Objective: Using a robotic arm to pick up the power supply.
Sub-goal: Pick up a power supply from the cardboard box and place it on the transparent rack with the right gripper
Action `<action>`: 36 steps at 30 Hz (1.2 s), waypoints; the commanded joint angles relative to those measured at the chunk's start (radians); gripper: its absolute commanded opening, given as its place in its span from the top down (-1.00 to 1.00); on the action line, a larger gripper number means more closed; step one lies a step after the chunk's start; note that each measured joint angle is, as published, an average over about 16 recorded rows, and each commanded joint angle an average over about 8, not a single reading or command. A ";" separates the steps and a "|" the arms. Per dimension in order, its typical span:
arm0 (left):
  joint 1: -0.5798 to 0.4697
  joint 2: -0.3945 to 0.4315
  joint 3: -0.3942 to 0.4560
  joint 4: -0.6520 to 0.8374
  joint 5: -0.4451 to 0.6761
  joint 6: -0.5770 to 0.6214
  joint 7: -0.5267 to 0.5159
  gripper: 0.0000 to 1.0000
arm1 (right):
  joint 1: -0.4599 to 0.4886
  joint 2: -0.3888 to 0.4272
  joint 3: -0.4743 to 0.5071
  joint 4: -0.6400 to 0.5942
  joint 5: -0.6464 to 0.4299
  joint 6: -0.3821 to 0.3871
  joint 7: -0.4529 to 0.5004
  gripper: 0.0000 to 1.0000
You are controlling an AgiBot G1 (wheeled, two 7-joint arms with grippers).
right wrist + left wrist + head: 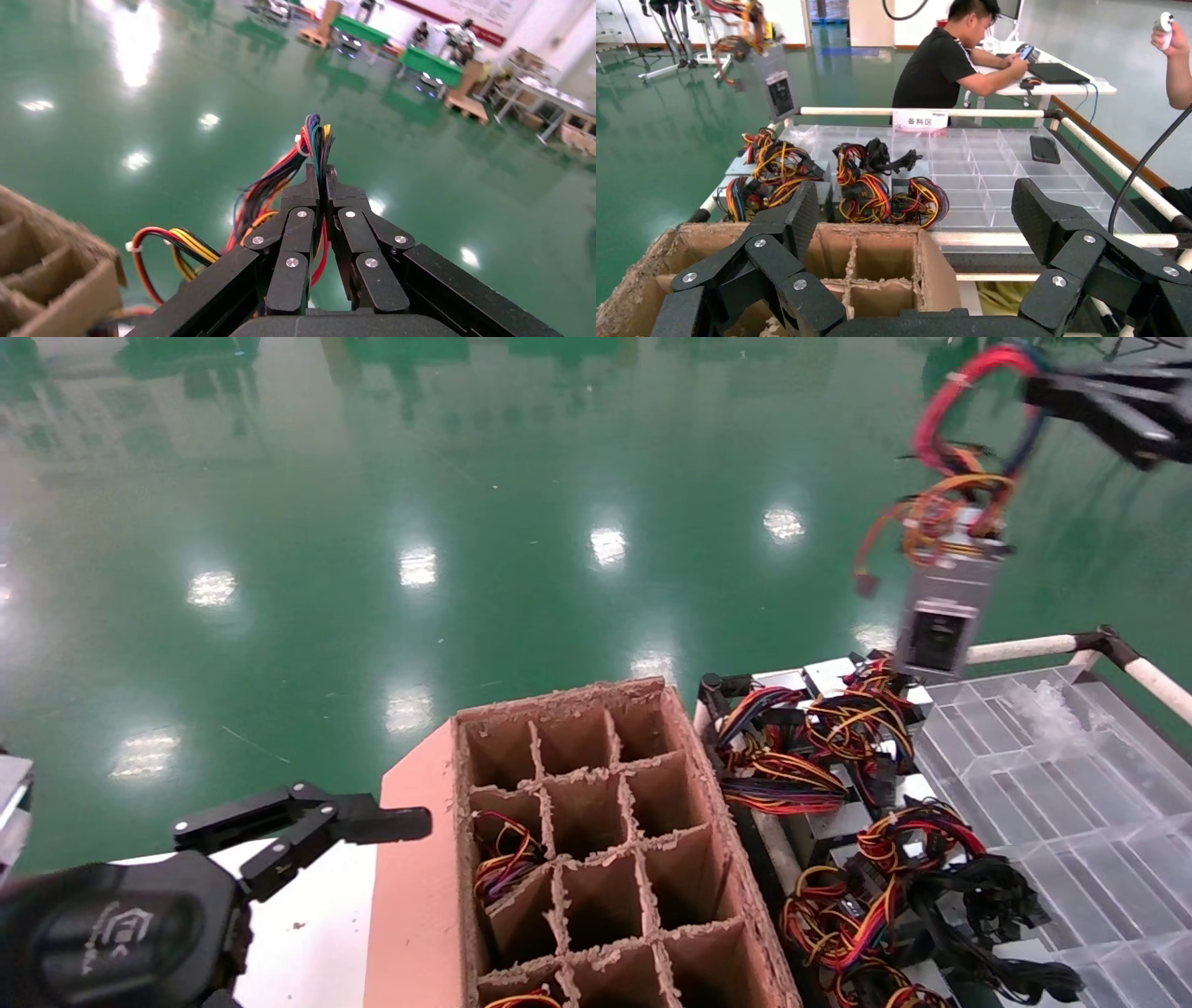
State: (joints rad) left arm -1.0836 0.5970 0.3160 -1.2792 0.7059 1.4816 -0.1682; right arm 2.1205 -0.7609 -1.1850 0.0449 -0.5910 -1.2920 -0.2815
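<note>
Bright, even overhead light fills the hall. The glossy green floor [466,523] mirrors the ceiling lamps as rows of white glare spots, strongest in the head view and the right wrist view. Shadows are soft and faint. The hanging power supply [942,603] looks slightly motion-smeared, and the far background of the right wrist view is soft.

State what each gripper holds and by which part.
The right gripper grips the power supply by its wire bundle; the box dangles below. The left gripper is open, holding nothing.
</note>
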 commanded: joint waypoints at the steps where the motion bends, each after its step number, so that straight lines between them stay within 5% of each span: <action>1: 0.000 0.000 0.000 0.000 0.000 0.000 0.000 -1.00 | 0.005 0.028 -0.007 -0.010 -0.010 -0.013 -0.003 1.00; 12: 0.000 0.000 0.000 0.000 0.000 0.000 0.000 -1.00 | -0.032 0.063 -0.045 -0.039 -0.066 -0.011 -0.030 1.00; 36: 0.000 -0.001 0.001 0.000 -0.001 -0.001 0.001 -1.00 | -0.230 -0.009 -0.002 -0.071 -0.006 0.036 -0.033 1.00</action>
State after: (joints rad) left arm -1.0839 0.5965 0.3173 -1.2792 0.7050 1.4810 -0.1676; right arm 1.8866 -0.7682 -1.1840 -0.0265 -0.5931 -1.2576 -0.3132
